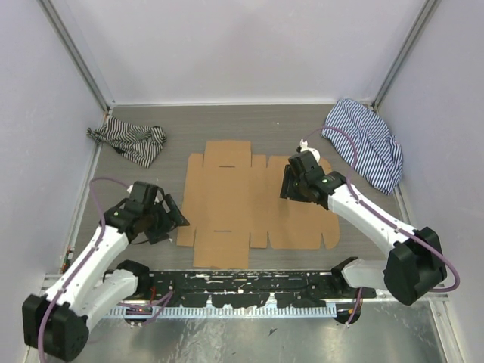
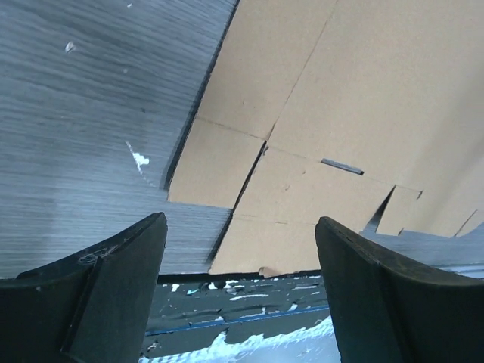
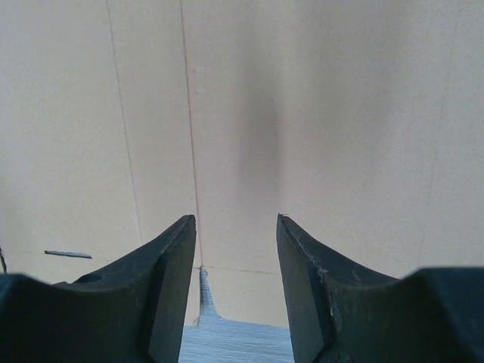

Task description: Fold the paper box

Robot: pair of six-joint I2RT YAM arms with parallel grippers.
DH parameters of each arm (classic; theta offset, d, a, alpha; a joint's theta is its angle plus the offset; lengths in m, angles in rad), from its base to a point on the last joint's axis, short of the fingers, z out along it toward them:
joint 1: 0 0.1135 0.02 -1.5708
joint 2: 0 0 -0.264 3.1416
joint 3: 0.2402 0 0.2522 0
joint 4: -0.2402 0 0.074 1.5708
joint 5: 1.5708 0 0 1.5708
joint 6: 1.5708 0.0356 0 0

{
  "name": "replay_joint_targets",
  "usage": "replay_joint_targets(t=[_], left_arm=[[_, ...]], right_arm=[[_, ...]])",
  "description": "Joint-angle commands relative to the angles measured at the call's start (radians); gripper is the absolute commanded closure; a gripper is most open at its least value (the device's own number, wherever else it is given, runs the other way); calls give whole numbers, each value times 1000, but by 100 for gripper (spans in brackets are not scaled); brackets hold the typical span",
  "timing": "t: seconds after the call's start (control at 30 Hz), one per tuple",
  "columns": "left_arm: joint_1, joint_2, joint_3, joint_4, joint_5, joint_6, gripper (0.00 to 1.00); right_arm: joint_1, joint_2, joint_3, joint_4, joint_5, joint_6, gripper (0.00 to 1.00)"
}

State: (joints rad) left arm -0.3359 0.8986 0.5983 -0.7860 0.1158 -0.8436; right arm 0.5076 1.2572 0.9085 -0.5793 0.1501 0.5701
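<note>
Plainly the paper box (image 1: pixel 242 200) is not yet folded: it lies flat as 1 cut sheet in the middle of the surface (image 1: pixel 265 128), flaps spread out, within reach of both arms. The left claw (image 1: pixel 172 215) sits spread wide and empty just beside the sheet's near left corner, probably lining up on a side flap. The right claw (image 1: pixel 292 183) hangs over the sheet's right half, fingers parted, gripping nothing
</note>
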Motion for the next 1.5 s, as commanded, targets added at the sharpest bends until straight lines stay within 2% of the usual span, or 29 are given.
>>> replay_joint_targets(t=[0.0, 0.13, 0.37, 0.67, 0.9, 1.17, 1.37, 1.47], left_arm=[[-3, -68, -56, -84, -26, -67, 13], [-4, 10, -104, -44, 44, -77, 16], [-3, 95, -94, 27, -7, -50, 17], [-3, 170, -139, 151, 36, -65, 18], [-3, 144, -181, 247, 48, -104, 28], [-3, 92, -159, 216, 54, -117, 46], [-3, 15, -138, 201, 24, -149, 47], [-3, 30, -129, 222, 12, -154, 47]], right_arm=[[12, -10, -22, 31, 27, 29, 47], [21, -8, -19, 31, 24, 25, 47], [26, -27, -39, 43, 26, 15, 47], [26, 56, -94, 119, -6, 18, 48], [26, 123, -133, 184, -24, 33, 49], [28, 131, -132, 190, -20, 37, 49], [31, 145, -126, 191, -21, 36, 49], [35, 157, -126, 199, -29, 36, 49]])
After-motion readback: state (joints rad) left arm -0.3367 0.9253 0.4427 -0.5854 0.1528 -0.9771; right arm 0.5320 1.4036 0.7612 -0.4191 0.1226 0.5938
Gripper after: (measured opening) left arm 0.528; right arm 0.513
